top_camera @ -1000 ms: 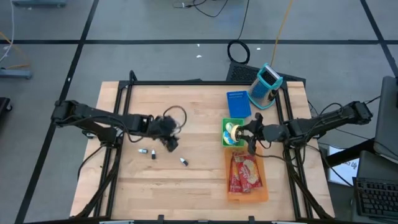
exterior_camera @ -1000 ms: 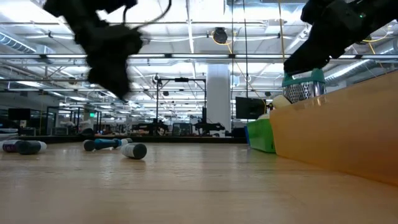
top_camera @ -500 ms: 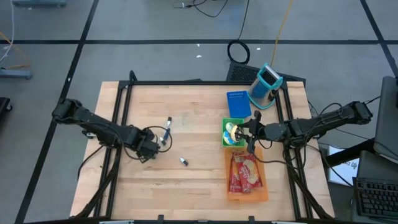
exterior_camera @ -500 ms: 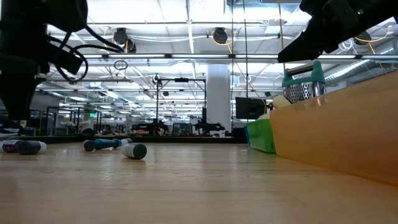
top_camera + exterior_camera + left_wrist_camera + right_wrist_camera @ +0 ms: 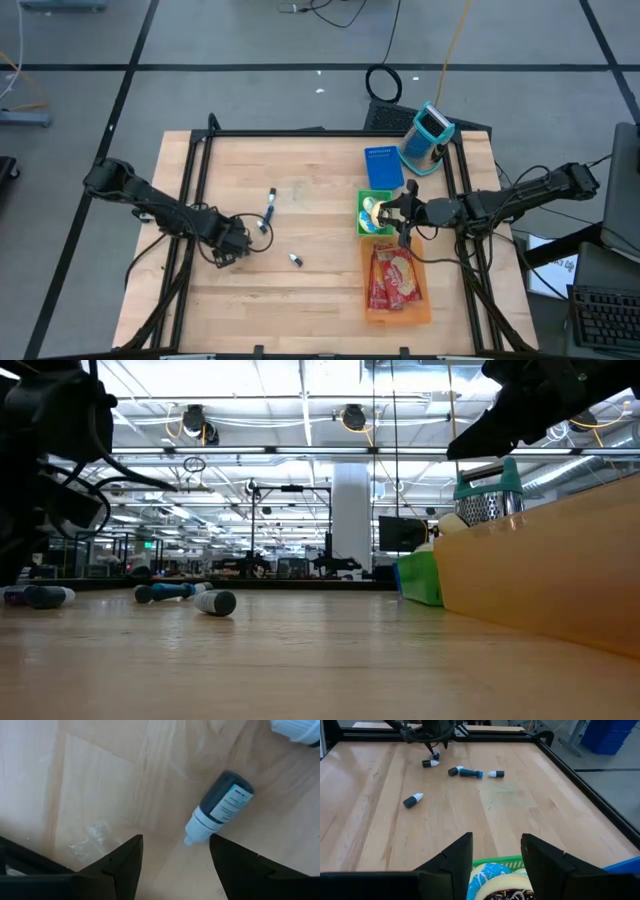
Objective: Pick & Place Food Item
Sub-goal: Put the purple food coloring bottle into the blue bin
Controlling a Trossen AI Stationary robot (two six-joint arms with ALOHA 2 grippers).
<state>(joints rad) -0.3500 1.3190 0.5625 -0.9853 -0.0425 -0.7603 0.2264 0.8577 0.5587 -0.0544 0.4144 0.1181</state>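
Observation:
A doughnut with blue icing (image 5: 492, 879) lies in a green bin (image 5: 362, 222) at the table's right; red food packets (image 5: 393, 278) fill an orange tray (image 5: 425, 312) nearer the front edge. My right gripper (image 5: 496, 855) hovers open just over the doughnut, pointing toward the table's left. My left gripper (image 5: 228, 252) points straight down at the table's near left, open. In the left wrist view the white tip of a small dark bottle (image 5: 220, 807) lying on the wood reaches between its fingers without touching them.
More small bottles (image 5: 412, 800) (image 5: 496, 773) and a blue pen (image 5: 270, 203) lie scattered on the left half of the table. A blue box (image 5: 382, 167) and a teal-and-white device (image 5: 430, 135) stand at the far right. A black frame (image 5: 300, 131) borders the table.
My left gripper has swung from the table's middle toward its near left corner and sunk, tipping until it points straight down over the small bottles. The blue pen, earlier under the arm, now shows.

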